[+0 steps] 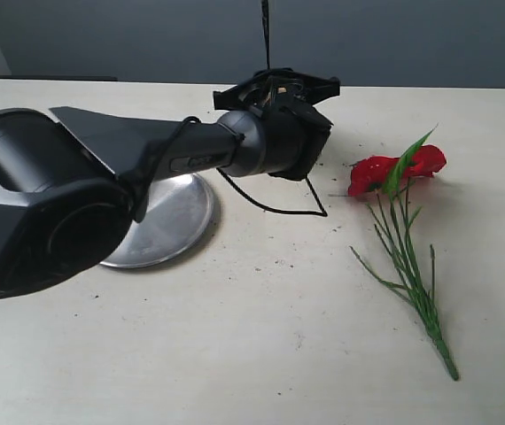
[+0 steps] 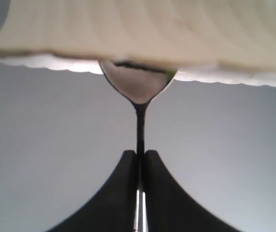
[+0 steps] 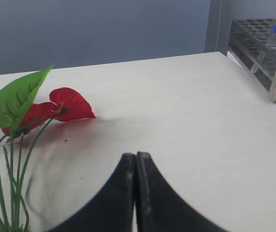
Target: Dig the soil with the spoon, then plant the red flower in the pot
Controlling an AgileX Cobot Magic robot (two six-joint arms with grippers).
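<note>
left gripper (image 2: pixel 139 153) is clamping its fingers tight on the thin handle of the slim shiny steel spoon (image 2: pixel 137 84). the spoon's oval bowl is sitting right at the wavy scalloped rim of the small white pot (image 2: pixel 46 62), tip hiding behind that rim. from the exterior cam i'm not seeing the pot, it's out of frame past the top edge. the red artificial flower with the broad green leaf (image 1: pixel 394 173) is lying flat on the cream table (image 1: pixel 261 354), well apart from the round flat steel plate (image 1: pixel 159 221). right gripper (image 3: pixel 136 164) is hanging near the flower's stems, fingers pressed together, gripping nothing.
</note>
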